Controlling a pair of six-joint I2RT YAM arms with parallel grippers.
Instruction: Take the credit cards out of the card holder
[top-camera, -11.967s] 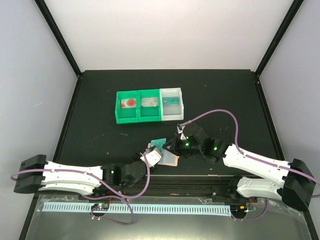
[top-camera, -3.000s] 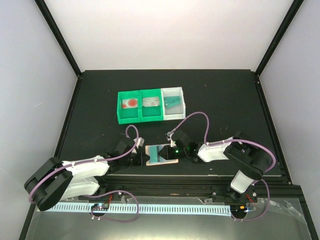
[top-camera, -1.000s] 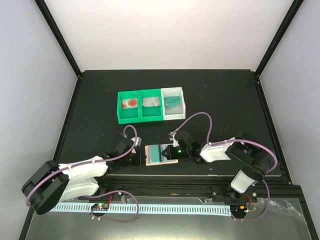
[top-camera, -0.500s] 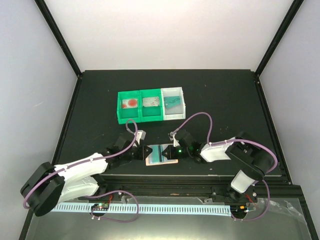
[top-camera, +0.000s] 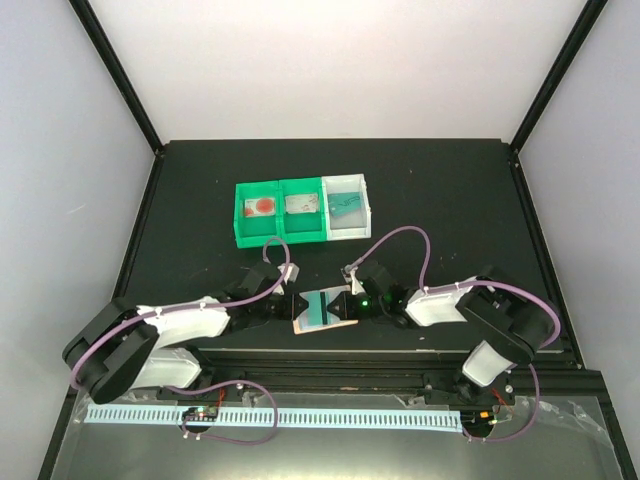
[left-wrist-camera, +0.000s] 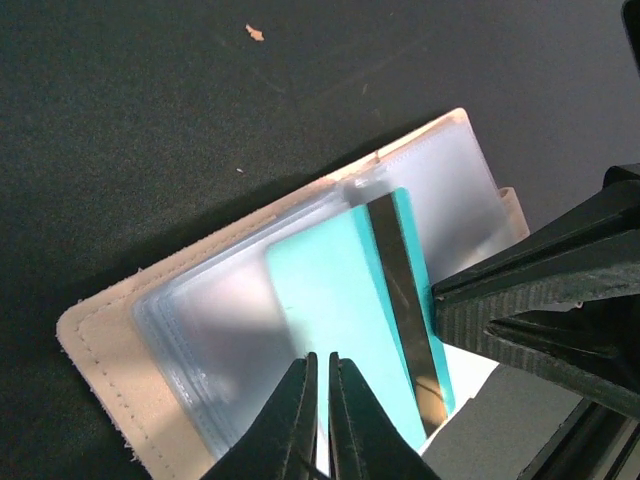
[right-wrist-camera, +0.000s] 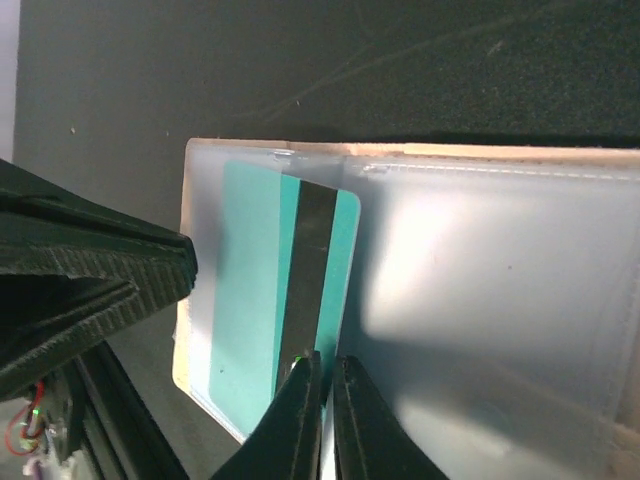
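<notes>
Black table (top-camera: 450, 200), card holder (left-wrist-camera: 230, 320) under left gripper (left-wrist-camera: 320, 368)

Bench (top-camera: 440, 190): matte black, pale specks.
Walls (top-camera: 330, 60): plain white, behind and beside the bench.
Posts (top-camera: 118, 75): black, rising from the bench's far corners.

Both arms lie low and stretched inward, meeting almost tip to tip; the left hand (top-camera: 292, 306) reaches in from the left, its elbow folded back near the base; the right hand (top-camera: 346, 303) comes from the right (a green light glows on its black wrist); each hand's fingers (left-wrist-camera: 295, 425) are pressed nearly together, only a thin slit between them; the two hands face each other, tips close but apart.
</notes>
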